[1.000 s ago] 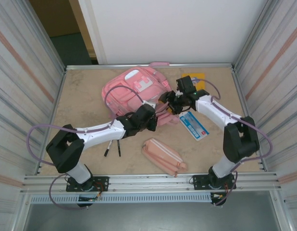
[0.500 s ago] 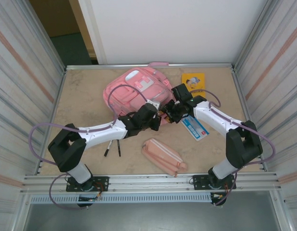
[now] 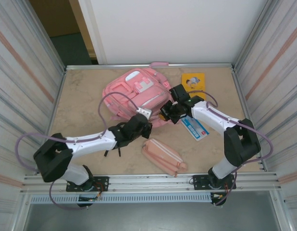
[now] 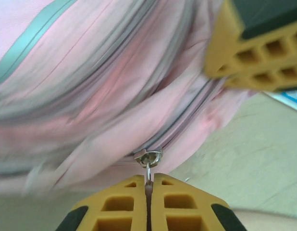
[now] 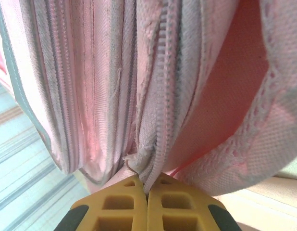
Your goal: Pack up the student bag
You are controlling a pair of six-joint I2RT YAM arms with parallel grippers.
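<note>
The bag (image 5: pixel 95 72) is matt pink cloth with a coarse, visible weave. Its zip tape (image 5: pixel 165 86) is ribbed grey fabric. The zip pull (image 4: pixel 148 158) is shiny metal. The left pincer (image 4: pixel 147 185) and right pincer (image 5: pixel 147 190) are matt yellow plastic, moulded in square cells. The counter (image 3: pixel 81 106) looks smooth, matt and speckled tan. The pencil case (image 3: pixel 163 155) is soft pink cloth.

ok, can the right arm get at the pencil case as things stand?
Probably not yet: the right gripper is shut on the student bag at its zip. Once it lets go, the pencil case lies uncovered near its base, so likely yes.
</note>
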